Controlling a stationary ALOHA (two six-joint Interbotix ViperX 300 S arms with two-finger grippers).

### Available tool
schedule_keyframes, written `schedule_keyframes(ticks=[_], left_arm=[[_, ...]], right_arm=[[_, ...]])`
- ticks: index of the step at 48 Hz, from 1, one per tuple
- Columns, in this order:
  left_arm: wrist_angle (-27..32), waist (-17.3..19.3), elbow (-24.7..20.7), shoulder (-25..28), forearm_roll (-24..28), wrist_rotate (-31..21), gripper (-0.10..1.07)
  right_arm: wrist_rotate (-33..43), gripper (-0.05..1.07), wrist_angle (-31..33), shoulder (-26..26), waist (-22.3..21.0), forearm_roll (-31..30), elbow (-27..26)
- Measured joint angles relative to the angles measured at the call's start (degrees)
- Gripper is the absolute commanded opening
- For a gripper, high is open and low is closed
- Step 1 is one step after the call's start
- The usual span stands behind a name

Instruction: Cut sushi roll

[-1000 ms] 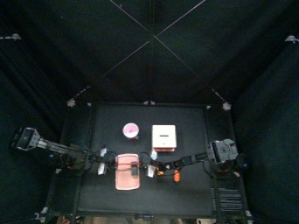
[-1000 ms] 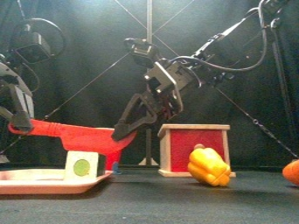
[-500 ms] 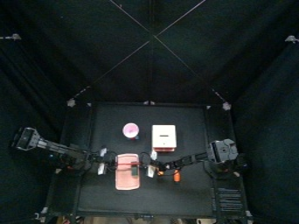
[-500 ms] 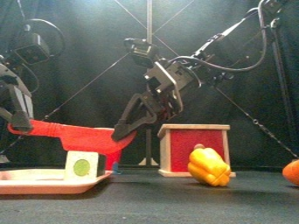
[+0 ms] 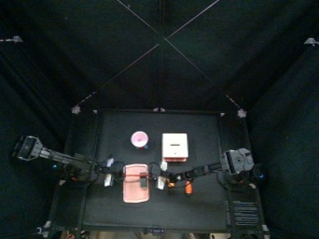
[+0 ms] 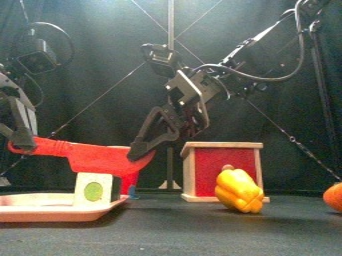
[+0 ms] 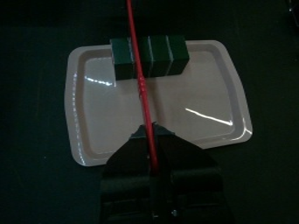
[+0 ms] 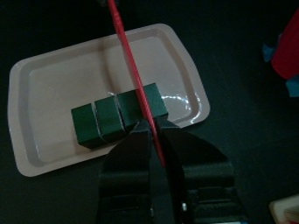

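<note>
Sushi roll (image 7: 149,52) is lying on the pink board (image 7: 93,114), ahead of the left tool (image 7: 149,147) and closer ahead of the right tool (image 8: 149,131). Both tools are clenching the red knife (image 7: 139,96), which is crossing the roll's long axis squarely.

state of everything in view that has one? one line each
sushi roll: lying on the board, segments in one joined row
pink board: flat on the table, bare apart from the roll
red knife: held crosswise over the roll, contact unclear
left tool: shut on the knife
right tool: shut on the knife's other end
yellow pepper: lying on the table, untouched
</note>
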Motion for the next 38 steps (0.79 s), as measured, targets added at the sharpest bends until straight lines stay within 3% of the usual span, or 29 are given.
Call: schedule_keyframes(ticks=[38], left_arm=[[0.0, 0.0, 0.3, 0.8, 0.0, 0.0, 0.3]], right_arm=[[0.0, 0.43, -0.1, 0.9, 0.0, 0.0, -1.0]])
